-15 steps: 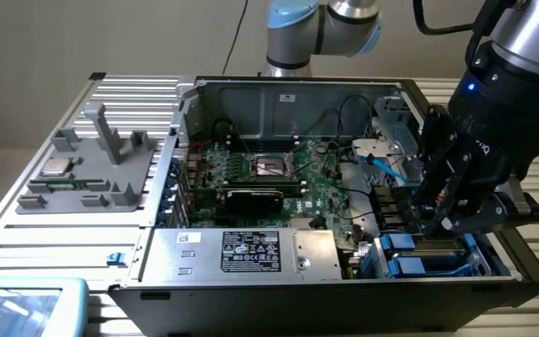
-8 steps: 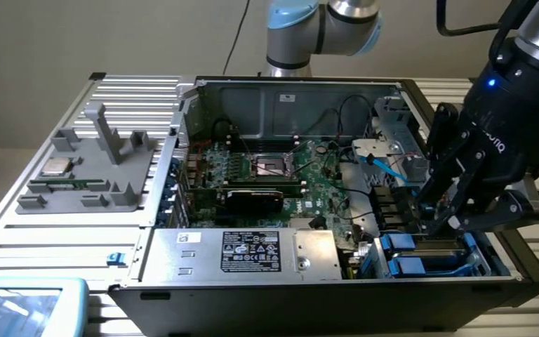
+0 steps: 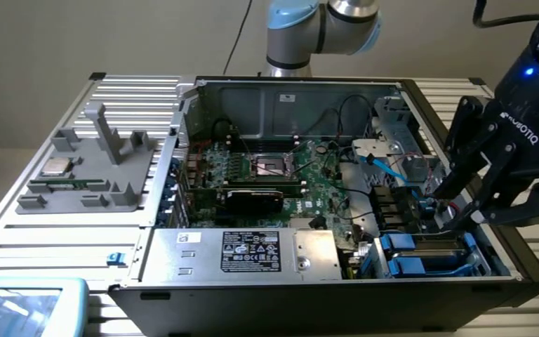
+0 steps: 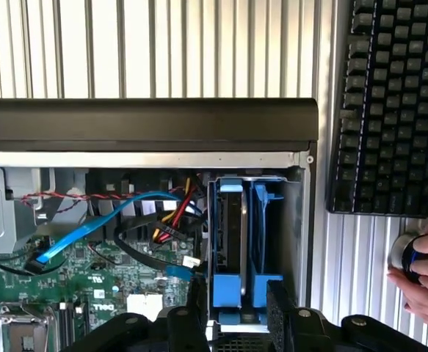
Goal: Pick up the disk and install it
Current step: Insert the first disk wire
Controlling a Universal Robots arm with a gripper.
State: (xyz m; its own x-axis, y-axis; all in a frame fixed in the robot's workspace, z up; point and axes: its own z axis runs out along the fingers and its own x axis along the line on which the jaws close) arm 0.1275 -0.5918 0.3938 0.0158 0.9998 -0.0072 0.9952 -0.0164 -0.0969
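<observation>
I see the open computer case (image 3: 288, 105) lying on a ribbed aluminium table (image 3: 64, 239), and behind it there is a plain beige wall (image 3: 82, 35). The disk (image 3: 406, 242) (image 4: 228, 282) stands on its edge in the drive bay at one corner of the case, close to the grey power supply (image 3: 250, 253). My gripper (image 3: 448, 210) (image 4: 241, 308) hangs just over that bay, fingers spread apart and holding nothing. Outside the case, on the bay's side, a black keyboard (image 4: 390, 110) lies on the table, and a person's hand (image 4: 426, 275) rests on a round knob. At the exterior view's left of the case stands a grey fixture (image 3: 110, 140) with a small chip (image 3: 56, 167).
</observation>
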